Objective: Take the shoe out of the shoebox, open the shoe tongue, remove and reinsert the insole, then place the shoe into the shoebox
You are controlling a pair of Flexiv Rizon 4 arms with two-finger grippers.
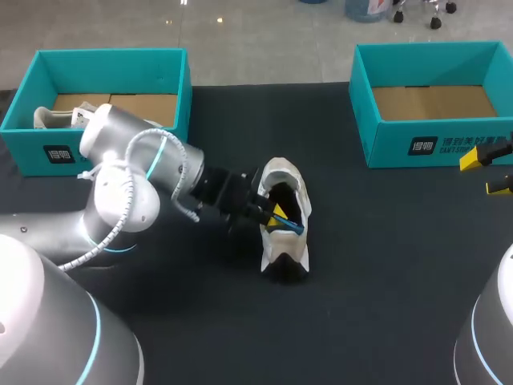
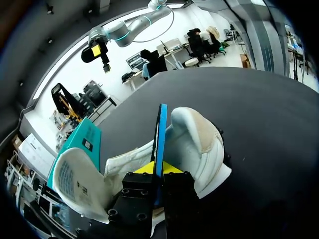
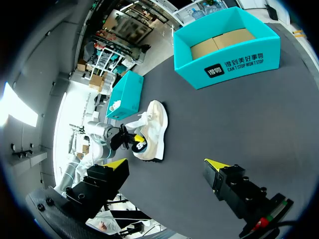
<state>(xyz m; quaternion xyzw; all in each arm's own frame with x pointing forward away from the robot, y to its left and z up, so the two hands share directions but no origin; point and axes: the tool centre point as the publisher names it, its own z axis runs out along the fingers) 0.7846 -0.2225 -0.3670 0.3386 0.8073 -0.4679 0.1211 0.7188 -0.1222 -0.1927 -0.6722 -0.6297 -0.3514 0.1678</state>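
A white shoe (image 1: 280,178) lies on the dark table's middle, opening up; in the left wrist view the shoe (image 2: 199,134) lies right under and ahead of the fingers. A thin blue insole (image 1: 291,225) stands on edge in the opening. My left gripper (image 1: 276,216) reaches into the shoe from the left. Its yellow tips (image 2: 158,169) are shut on the insole (image 2: 160,132), which sticks out ahead between them. My right gripper (image 1: 490,172) hovers at the table's right edge, open and empty, fingers wide apart (image 3: 167,167), far from the shoe (image 3: 154,119).
A teal shoebox (image 1: 104,54) at the back left holds another white shoe (image 1: 56,119). A second teal shoebox (image 1: 417,146) at the back right shows only its cardboard floor. Dark table cloth surrounds the shoe.
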